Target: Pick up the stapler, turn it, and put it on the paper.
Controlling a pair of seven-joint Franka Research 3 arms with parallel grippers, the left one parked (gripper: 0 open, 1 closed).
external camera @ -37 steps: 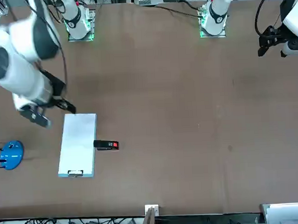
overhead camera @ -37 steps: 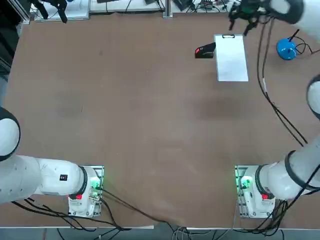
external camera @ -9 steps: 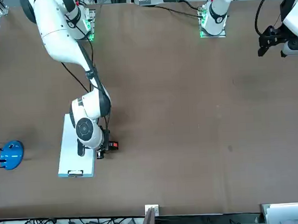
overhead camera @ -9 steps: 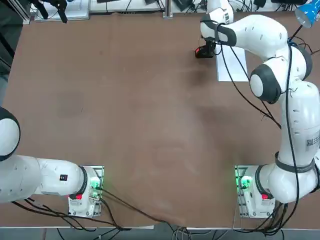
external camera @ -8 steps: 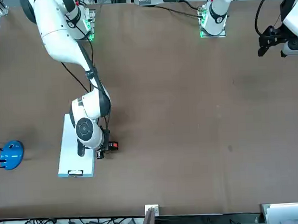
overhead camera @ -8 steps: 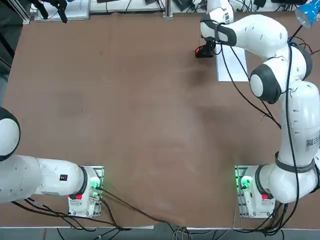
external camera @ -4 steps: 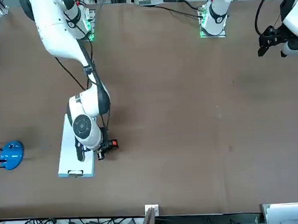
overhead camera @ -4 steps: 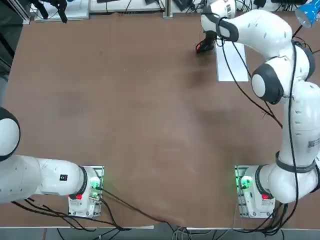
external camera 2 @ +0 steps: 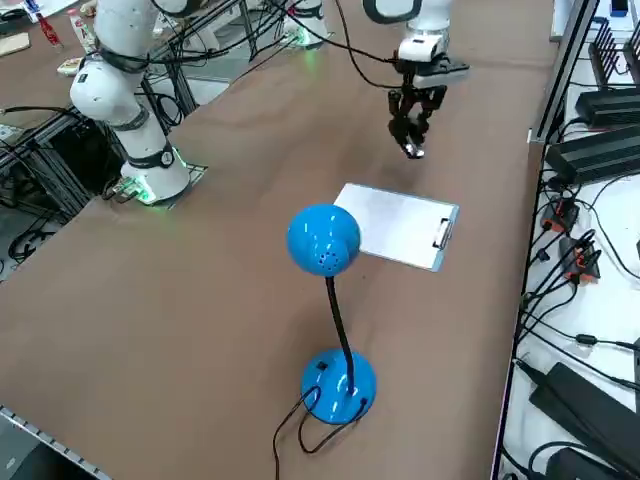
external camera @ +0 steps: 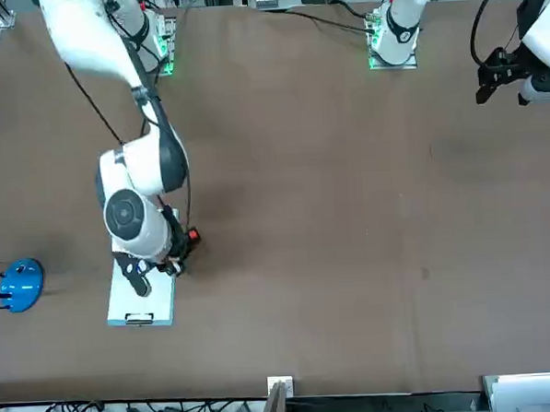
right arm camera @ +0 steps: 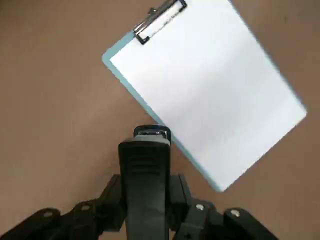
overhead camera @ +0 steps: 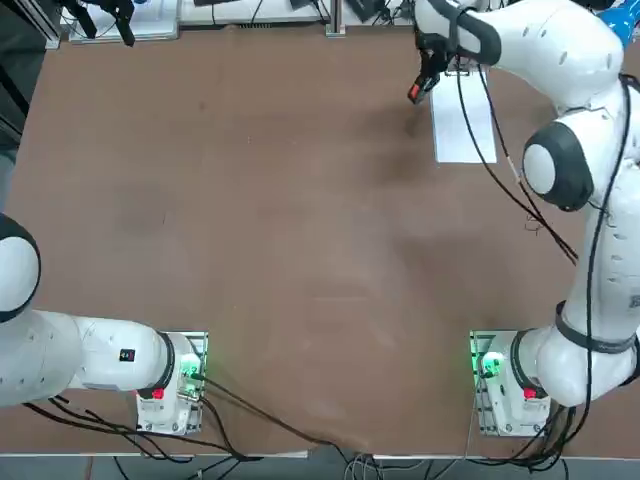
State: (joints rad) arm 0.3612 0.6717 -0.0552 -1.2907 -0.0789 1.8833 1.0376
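The stapler [right arm camera: 145, 165], black with a red mark [overhead camera: 414, 92] at one end, hangs in the air off the table, close to the long edge of the paper [right arm camera: 210, 85]. My right gripper [right arm camera: 145, 194] is shut on its sides. The paper [overhead camera: 465, 125] is a white sheet on a pale blue board, with a dark metal clip [right arm camera: 160, 19] at one short edge. From the side, the gripper [external camera 2: 410, 128] holds the stapler [external camera 2: 413, 148] above the table, just beyond the sheet [external camera 2: 395, 225]. From the front, my wrist hides part of the paper [external camera: 142, 305].
A blue desk lamp stands to the right of the paper, with its round base [external camera: 19, 284] on the table and its head [external camera 2: 323, 240] raised beside the sheet. Cables and equipment lie along the table's far edge [external camera 2: 540, 120].
The gripper, shut on the stapler a second ago at table level, has lifted it clear of the table and turned it. Its red end now sits nearer the paper.
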